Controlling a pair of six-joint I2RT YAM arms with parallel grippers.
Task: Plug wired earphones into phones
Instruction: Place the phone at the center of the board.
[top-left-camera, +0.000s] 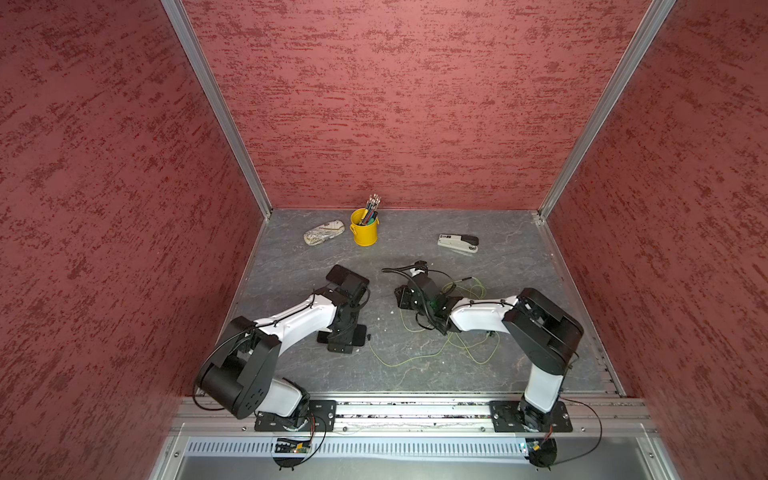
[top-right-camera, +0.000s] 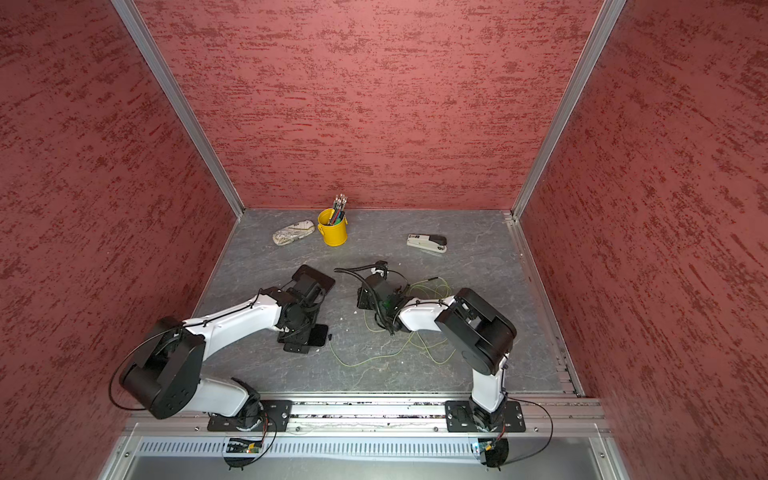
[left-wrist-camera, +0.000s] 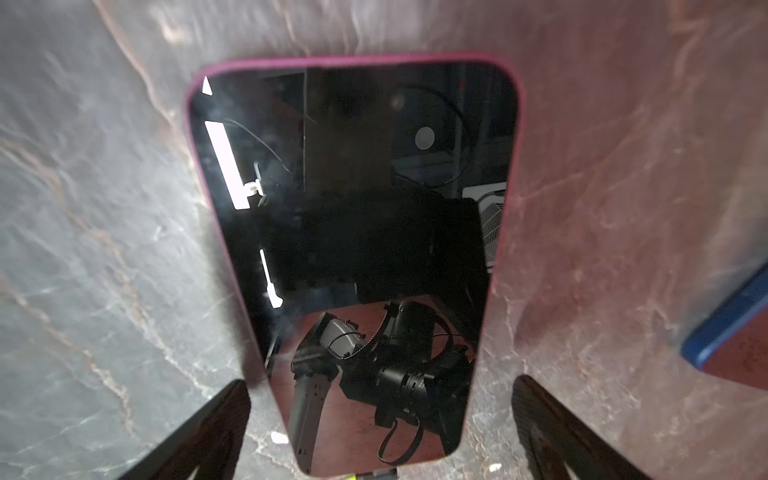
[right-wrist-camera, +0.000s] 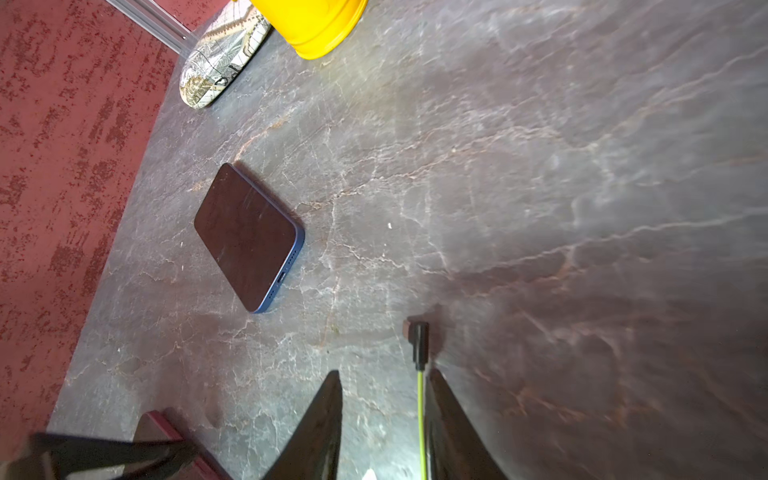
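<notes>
My left gripper (left-wrist-camera: 380, 380) stands open over a magenta-edged phone (left-wrist-camera: 353, 208) flat on the table, one finger on each side and neither touching it. In a top view a small black plug (top-left-camera: 369, 337) with green cable sits at that phone's right end. A blue-edged phone (right-wrist-camera: 249, 237) lies farther back, partly under the left wrist in a top view (top-left-camera: 345, 275). My right gripper (right-wrist-camera: 385, 374) is open low over the table. A lime-green earphone cable (right-wrist-camera: 421, 411) runs along the inside of one finger, its black angled plug (right-wrist-camera: 419, 340) just past the tips. Loose cable loops (top-left-camera: 457, 347) lie under the right arm.
At the back stand a yellow cup of pencils (top-left-camera: 364, 232), a patterned case (top-left-camera: 324, 232) and a grey-and-black stapler (top-left-camera: 458, 243). Red walls close in three sides. The two grippers (top-left-camera: 343, 345) (top-left-camera: 402, 297) are about a phone's length apart.
</notes>
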